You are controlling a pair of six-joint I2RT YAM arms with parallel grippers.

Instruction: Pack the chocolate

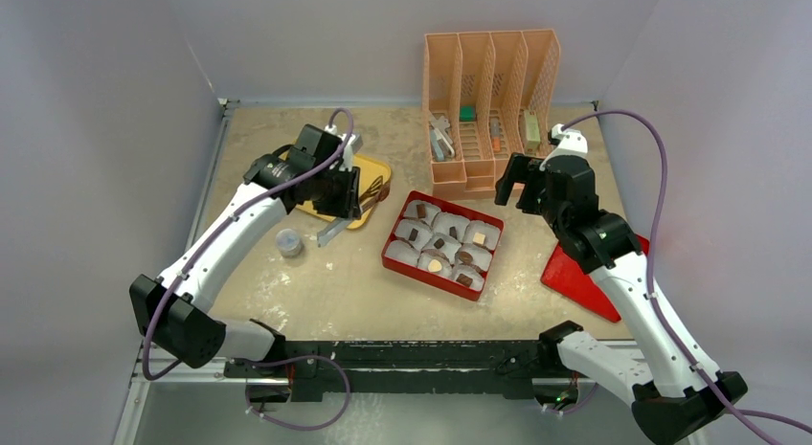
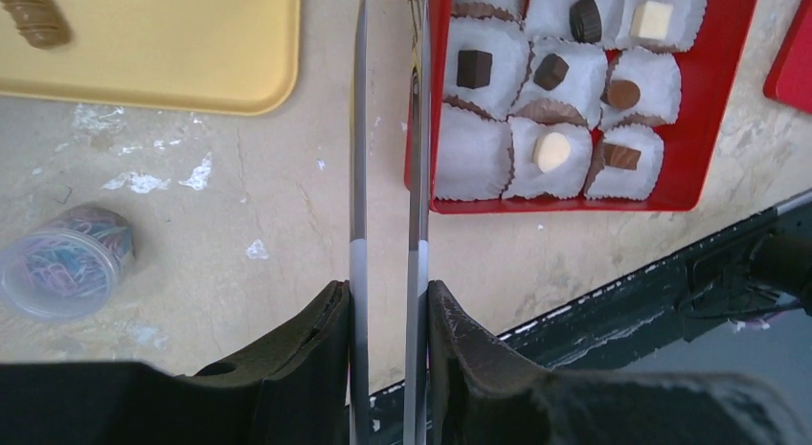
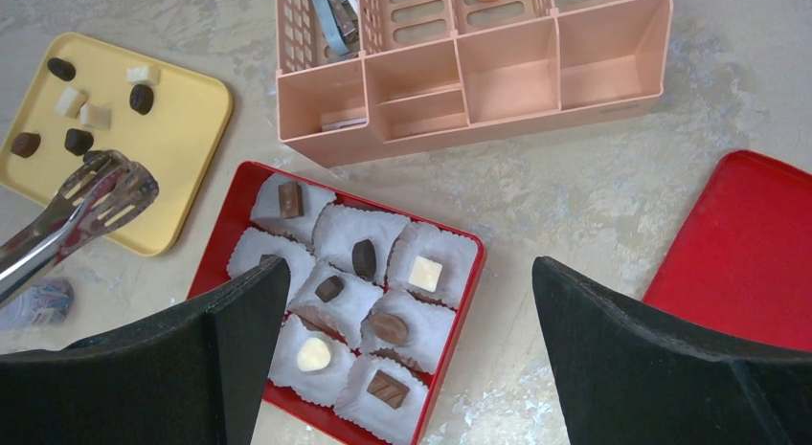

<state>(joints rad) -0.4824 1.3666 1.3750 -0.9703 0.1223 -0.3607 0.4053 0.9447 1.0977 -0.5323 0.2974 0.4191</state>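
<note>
Beige worktop (image 1: 326,292): last cup to fill, it seems.
Overhead, left gripper (image 1: 337,198) clamps tongs (image 1: 335,232) by the yellow tray (image 1: 375,167). Left wrist: red box (image 2: 575,204), one cup (image 2: 469,163) empty. Right wrist: right gripper (image 3: 412,273) wide open; chocolate in the tongs likely goes into the empty cup next.

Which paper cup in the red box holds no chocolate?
The white crinkled paper cup in the corner of the red box, directly beside the cup holding the cream oval chocolate; all eight others hold a piece.

Peach file organizer (image 1: 469,172) at far edge of table (image 1: 335,292), coloured-clip jar (image 1: 288,242) on my left, well apart
</note>
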